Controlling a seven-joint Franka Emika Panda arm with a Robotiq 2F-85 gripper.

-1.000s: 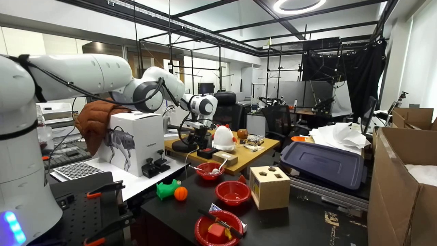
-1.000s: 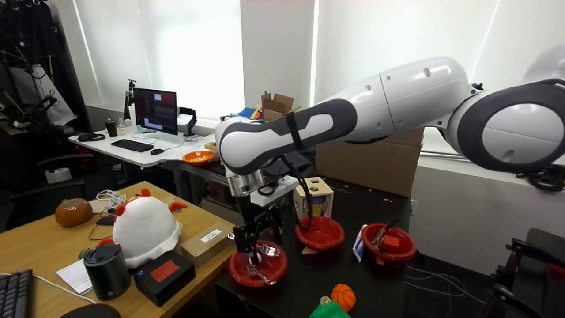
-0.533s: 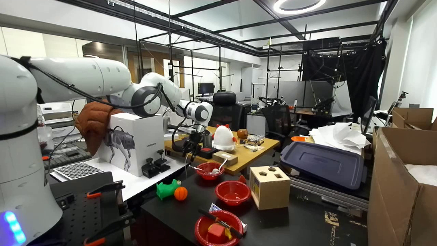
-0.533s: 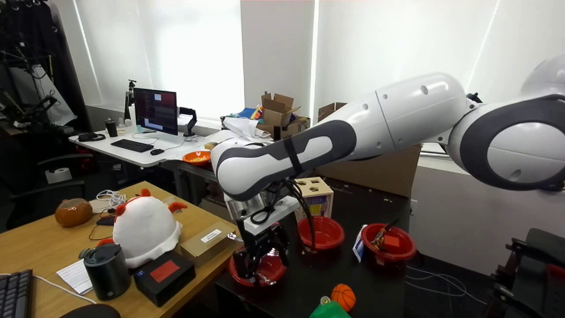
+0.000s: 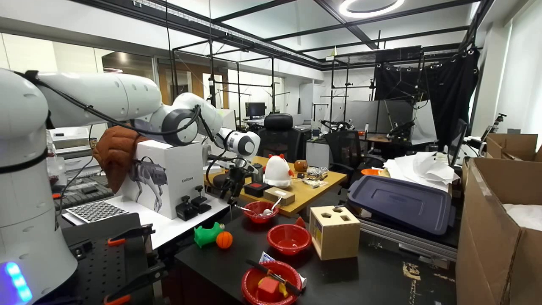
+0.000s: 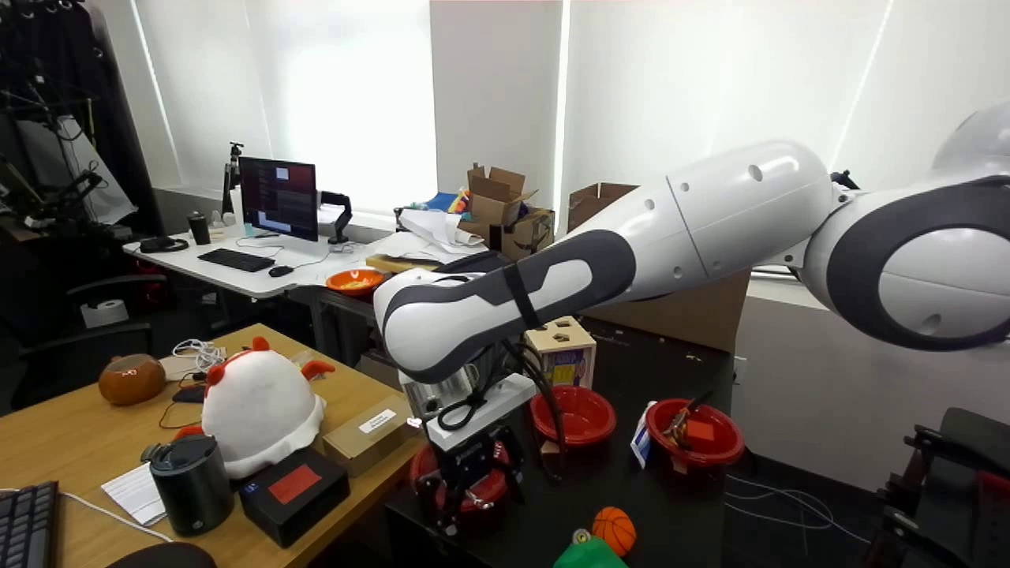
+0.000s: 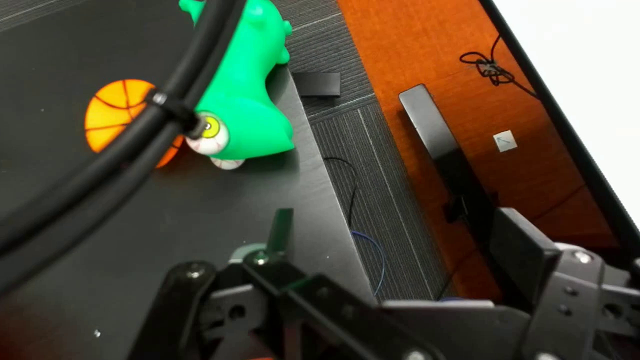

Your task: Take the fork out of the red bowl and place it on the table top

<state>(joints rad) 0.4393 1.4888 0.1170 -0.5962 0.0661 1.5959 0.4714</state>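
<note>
The gripper (image 7: 400, 232) hangs spread wide, holding nothing, by the edge of the table top (image 7: 200, 220), to one side of the red bowl (image 5: 259, 219). The fork, too small to single out, is presumably among the cutlery (image 5: 268, 211) inside; centre above, pinch one piece only.

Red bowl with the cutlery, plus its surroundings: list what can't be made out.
Cutlery: much of it hidden behind the gripper in an exterior view.
Utensil handles: too small in an exterior view to tell what each belongs to.
Orange ball, wrist view: partly covered by cables.
Green toy: bottom edge cuts it in an exterior view.
Red patch, wrist view: blurred, cut off at the lower left corner.
</note>
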